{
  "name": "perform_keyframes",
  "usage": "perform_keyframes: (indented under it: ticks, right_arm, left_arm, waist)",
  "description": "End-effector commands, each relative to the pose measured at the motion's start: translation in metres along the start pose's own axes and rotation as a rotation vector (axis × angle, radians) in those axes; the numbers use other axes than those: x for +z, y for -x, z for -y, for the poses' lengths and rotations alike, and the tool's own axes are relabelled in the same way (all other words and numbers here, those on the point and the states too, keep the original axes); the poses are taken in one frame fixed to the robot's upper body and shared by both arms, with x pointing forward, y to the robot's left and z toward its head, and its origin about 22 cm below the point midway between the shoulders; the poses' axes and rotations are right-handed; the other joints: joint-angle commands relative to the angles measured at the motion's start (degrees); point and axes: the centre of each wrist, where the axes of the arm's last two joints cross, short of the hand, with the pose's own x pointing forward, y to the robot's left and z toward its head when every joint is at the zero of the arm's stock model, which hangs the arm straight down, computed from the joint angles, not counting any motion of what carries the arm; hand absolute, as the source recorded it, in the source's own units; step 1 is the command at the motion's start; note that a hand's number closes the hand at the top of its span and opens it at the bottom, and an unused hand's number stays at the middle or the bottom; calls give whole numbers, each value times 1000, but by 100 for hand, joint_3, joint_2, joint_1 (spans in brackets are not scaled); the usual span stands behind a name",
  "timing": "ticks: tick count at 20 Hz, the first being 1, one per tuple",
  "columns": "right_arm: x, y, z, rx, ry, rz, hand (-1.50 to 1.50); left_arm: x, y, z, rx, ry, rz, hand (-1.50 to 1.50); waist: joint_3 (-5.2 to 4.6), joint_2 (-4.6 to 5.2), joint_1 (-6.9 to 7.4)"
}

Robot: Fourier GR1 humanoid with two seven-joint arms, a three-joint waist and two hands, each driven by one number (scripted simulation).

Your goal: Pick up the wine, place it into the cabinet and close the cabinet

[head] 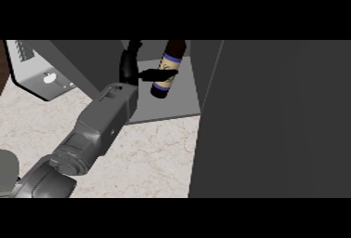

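Observation:
The wine bottle is dark with a pale label edged in blue. It stands inside the open cabinet, its base on or just above the cabinet floor and its top cut off by the view's edge. My left hand is just left of it, reaching in from the lower left on its grey forearm. The fingers point straight up, and a gap shows between them and the bottle. The thumb lies across the label. The right hand is out of view.
The cabinet's open door is a tall dark panel that fills the right of the view. A grey appliance sits at the upper left. The pale marble counter lies below, with a grey rounded shape at the left edge.

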Motion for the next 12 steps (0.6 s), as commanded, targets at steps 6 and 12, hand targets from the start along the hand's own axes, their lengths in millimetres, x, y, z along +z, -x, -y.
perform_keyframes:
  ticks: [6,12]
  right_arm:
    - [10,-31,1,-86,6,13,-150]
    - [12,-37,1,-91,28,-8,-150]
  left_arm:
    - [-17,-38,10,219,88,88,150]
    - [-3,-24,22,343,210,124,150]
  waist:
    - [7,-88,78]
    - [5,-138,295]
